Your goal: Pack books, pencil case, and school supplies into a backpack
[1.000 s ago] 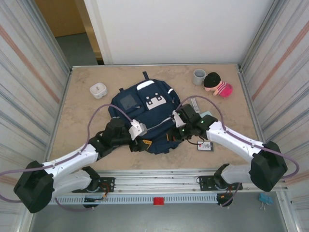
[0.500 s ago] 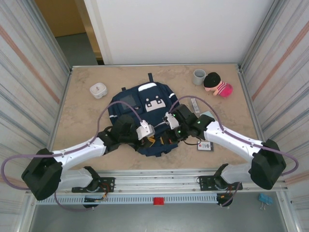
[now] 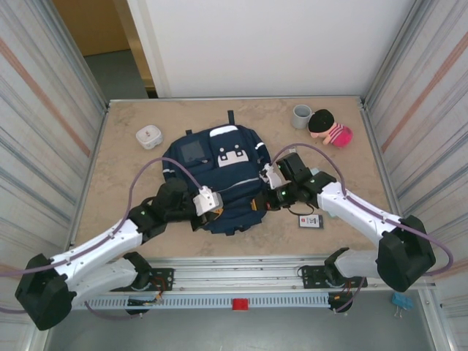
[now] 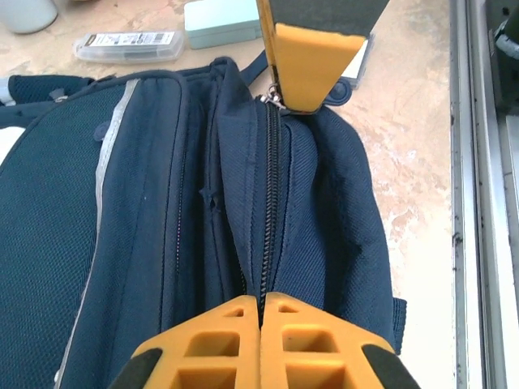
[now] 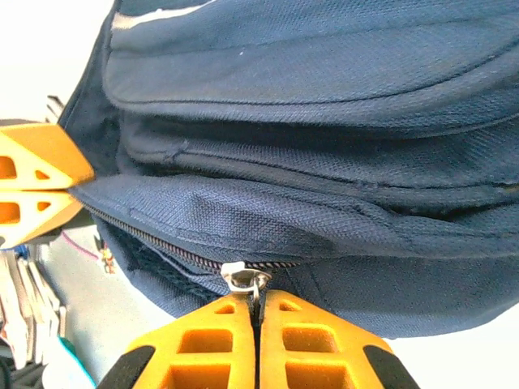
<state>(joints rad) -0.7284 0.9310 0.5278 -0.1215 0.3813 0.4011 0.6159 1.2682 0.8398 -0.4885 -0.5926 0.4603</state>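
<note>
The navy backpack lies flat in the middle of the table, white patches on its front pocket. My left gripper is shut on the backpack's fabric at the closed zipper seam, at the near edge. My right gripper is shut on the metal zipper pull at the other end of that seam; its orange fingers show in the left wrist view. A pale teal book and a narrow clear bar lie beyond the backpack. A black rectangle with a white label lies right of the backpack.
A rounded white box sits at the back left. A grey cup and a pink-and-black plush toy stand at the back right. Metal walls bound both sides, and a rail runs along the near edge.
My left gripper has closed from open onto the backpack's seam. Both grippers shifted inward and then back apart, and the backpack's near edge moved with them.
</note>
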